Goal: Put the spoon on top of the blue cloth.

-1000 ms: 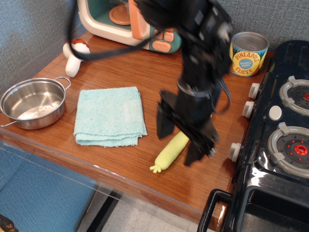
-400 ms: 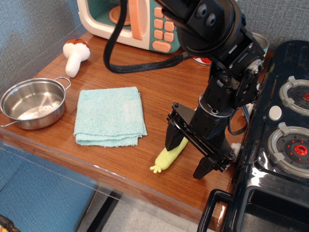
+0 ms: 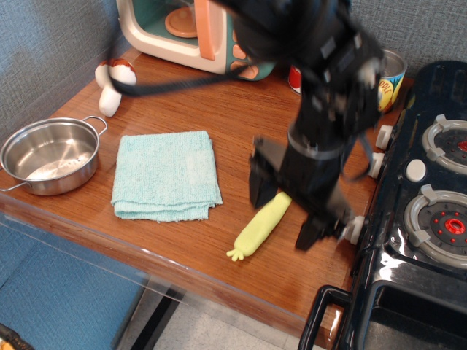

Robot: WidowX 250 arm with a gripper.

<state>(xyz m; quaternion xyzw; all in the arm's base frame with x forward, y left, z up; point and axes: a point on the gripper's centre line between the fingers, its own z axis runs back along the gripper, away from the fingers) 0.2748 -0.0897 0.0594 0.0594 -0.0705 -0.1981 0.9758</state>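
The gripper [image 3: 286, 213] is held spread over the spoon [image 3: 260, 227], whose handle is seen between the fingers, the cloth [image 3: 166, 175] lying left.

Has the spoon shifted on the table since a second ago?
No. The spoon lies at the same spot right of the blue cloth, handle end toward the table's front edge.

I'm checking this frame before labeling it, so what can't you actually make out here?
- Spoon: only the yellow-green handle shows; the arm hides its bowl.
- Claw: motion-blurred, so whether it touches the spoon is unclear.
- Can: mostly hidden behind the arm.
- Toy microwave: cut off by the top edge.
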